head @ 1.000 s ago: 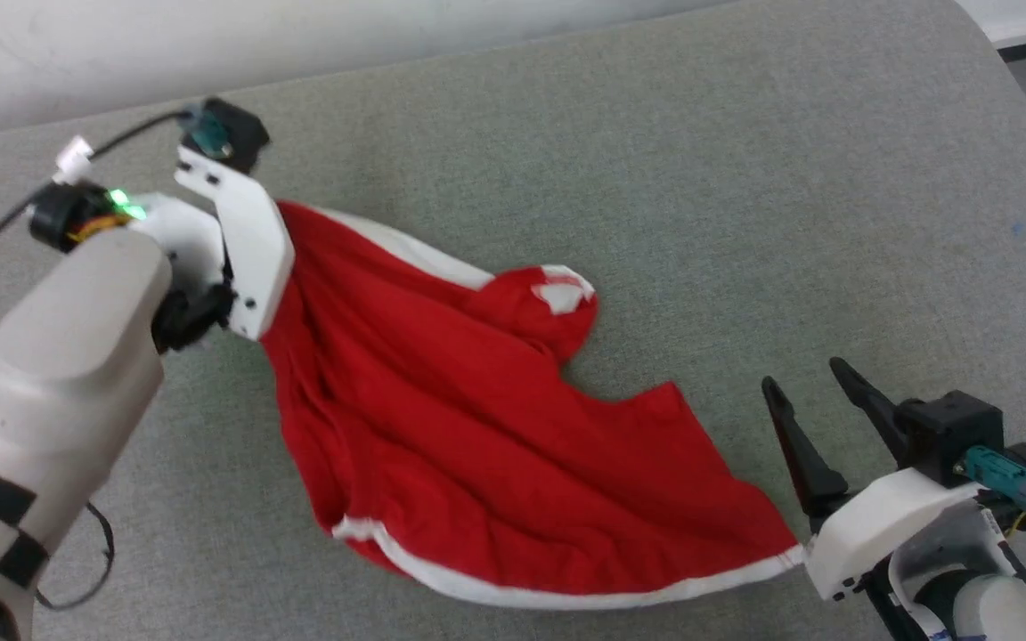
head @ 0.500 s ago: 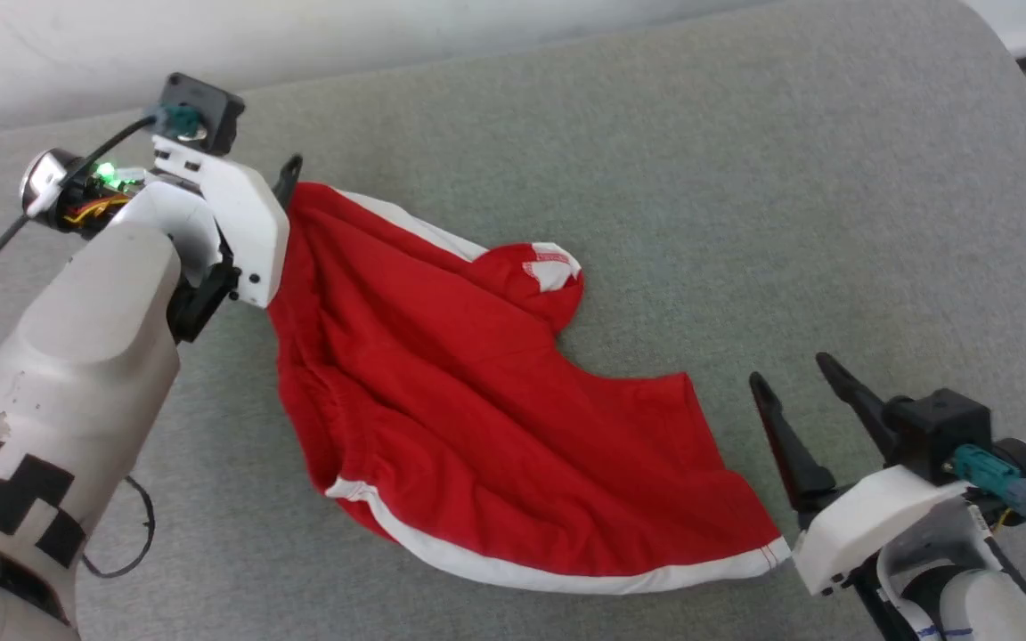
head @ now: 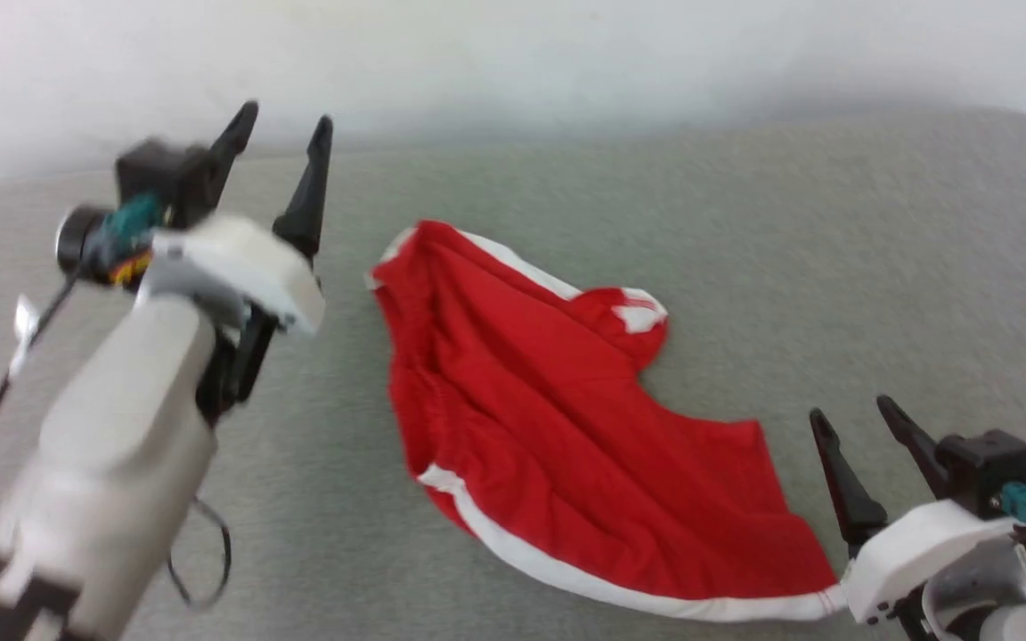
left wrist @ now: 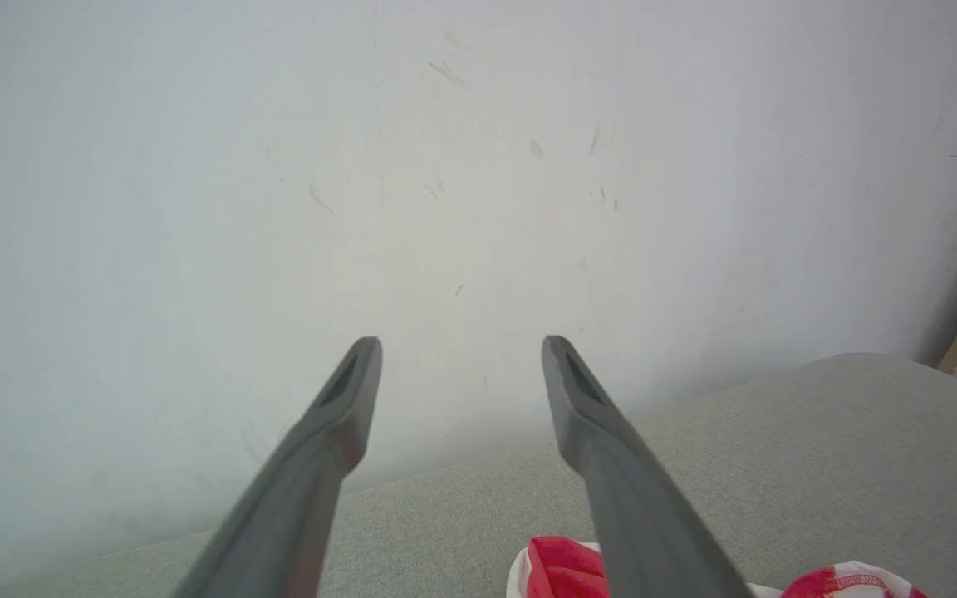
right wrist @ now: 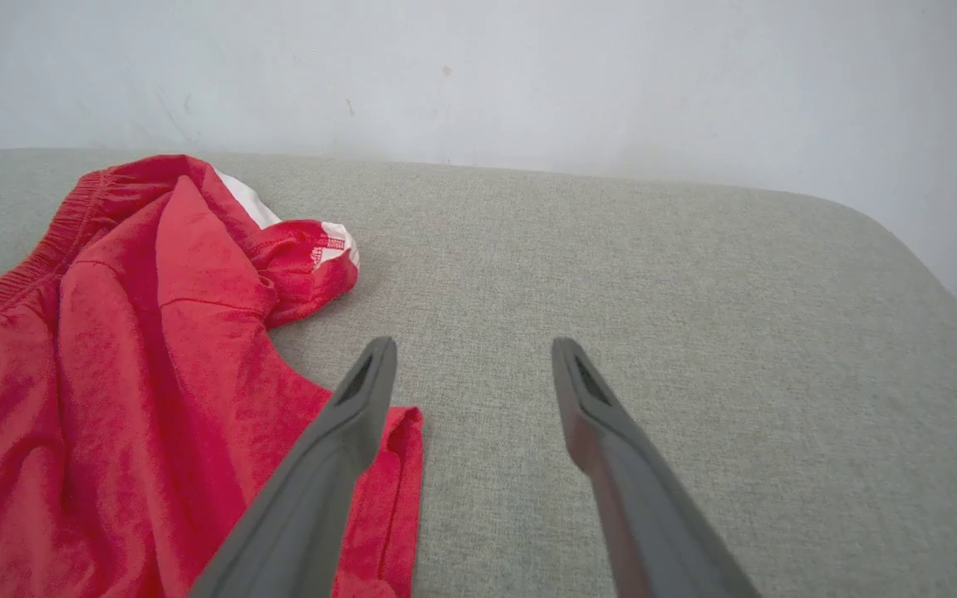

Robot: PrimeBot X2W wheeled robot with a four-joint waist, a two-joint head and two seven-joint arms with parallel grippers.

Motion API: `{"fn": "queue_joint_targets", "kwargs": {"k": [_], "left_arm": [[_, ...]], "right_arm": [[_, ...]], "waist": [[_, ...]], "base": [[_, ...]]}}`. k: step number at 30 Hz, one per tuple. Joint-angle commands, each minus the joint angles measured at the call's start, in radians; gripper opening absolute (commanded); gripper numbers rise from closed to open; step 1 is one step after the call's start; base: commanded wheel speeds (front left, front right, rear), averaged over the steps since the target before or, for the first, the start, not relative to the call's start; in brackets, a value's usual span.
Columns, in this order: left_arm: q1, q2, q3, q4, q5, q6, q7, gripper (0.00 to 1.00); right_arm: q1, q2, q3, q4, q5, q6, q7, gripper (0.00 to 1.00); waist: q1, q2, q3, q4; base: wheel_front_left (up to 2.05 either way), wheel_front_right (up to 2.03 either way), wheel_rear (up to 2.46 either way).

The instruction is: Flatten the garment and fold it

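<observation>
We are holding our left gripper (head: 287, 114) up to the left of the garment (head: 566, 445), well clear of it, with its two dark fingers standing apart and gripping nothing; the head view is blurring here, yet the gap between them is showing plainly. In the left wrist view those fingers are pointing at the pale wall (left wrist: 445, 166), and a small bunch of the garment (left wrist: 557, 571) is peeking in below them at the bottom edge. The garment is lying loose and rumpled on the grey-green padded surface (head: 789, 231), running slantwise from its far left corner down toward our near right. Its white trim (head: 566, 577) is curving along the near hem, and a small white patch (head: 639, 313) is showing on the bunched part at the far side. In the right wrist view the gathered waistband (right wrist: 26, 266) is lying along the left. We are holding our right gripper (head: 851, 408) low at the near right, its jaws also wide apart and empty, fingers pointing away over the bare surface. Its white housing is sitting just beside the hem's near right corner; whether they are touching we cannot tell
</observation>
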Motion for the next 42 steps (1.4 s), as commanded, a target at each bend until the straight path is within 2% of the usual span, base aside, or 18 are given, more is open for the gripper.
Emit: {"fn": "queue_joint_targets", "kwargs": {"k": [1, 4, 9, 17, 20, 26, 29, 33, 42], "left_arm": [[0.092, 0.014, 0.047, -0.08, 0.025, 0.031, -0.004, 1.0], [0.265, 0.029, 0.14, -0.248, 0.068, 0.081, -0.005, 1.0], [0.537, 0.02, 0.24, -0.448, 0.138, 0.134, -0.005, 1.0], [0.858, -0.08, 0.341, -0.616, 0.273, 0.159, -0.005, 1.0], [0.911, -0.113, 0.362, -0.629, 0.317, 0.145, -0.005, 1.0], [0.929, -0.167, 0.395, -0.61, 0.362, 0.083, -0.005, 1.0], [0.927, -0.186, 0.412, -0.594, 0.377, 0.056, -0.005, 1.0], [0.924, -0.205, 0.431, -0.574, 0.396, 0.026, -0.005, 1.0], [0.907, -0.243, 0.471, -0.553, 0.435, -0.016, -0.005, 1.0]], "right_arm": [[0.016, 0.003, -0.008, 0.008, -0.008, -0.002, -0.012, 1.0], [0.038, 0.012, -0.018, 0.019, -0.011, -0.002, -0.024, 1.0], [0.076, 0.023, -0.029, 0.034, -0.017, -0.002, -0.036, 1.0], [0.163, 0.04, -0.025, 0.045, -0.022, -0.002, -0.001, 1.0], [0.207, 0.043, -0.04, 0.033, -0.03, -0.002, 0.069, 1.0], [0.311, 0.07, -0.106, -0.012, -0.037, -0.002, 0.333, 1.0], [0.334, 0.085, -0.145, -0.039, -0.053, -0.002, 0.432, 1.0], [0.328, 0.095, -0.186, -0.056, -0.089, -0.002, 0.469, 1.0], [0.3, 0.1, -0.181, -0.018, -0.084, -0.002, 0.478, 1.0]], "waist": [[0.0002, 0.0, -0.095, 0.103], [0.0002, 0.0, -0.121, 0.134], [0.0002, 0.0, -0.155, 0.168], [0.0002, 0.0, -0.182, 0.194], [0.0002, 0.0, -0.172, 0.205], [0.0002, 0.0, -0.157, 0.227], [0.0002, 0.0, -0.154, 0.236], [0.0002, 0.0, -0.149, 0.245], [0.0002, 0.0, -0.123, 0.259]], "base": [[0.0, 0.0, 0.0], [0.0, 0.0, 0.0], [0.0, 0.0, 0.0], [0.0, 0.0, 0.0], [0.0, 0.0, 0.0], [0.0, 0.0, 0.0], [0.0, 0.0, 0.0], [0.0, 0.0, 0.0], [0.0, 0.0, 0.0]]}}
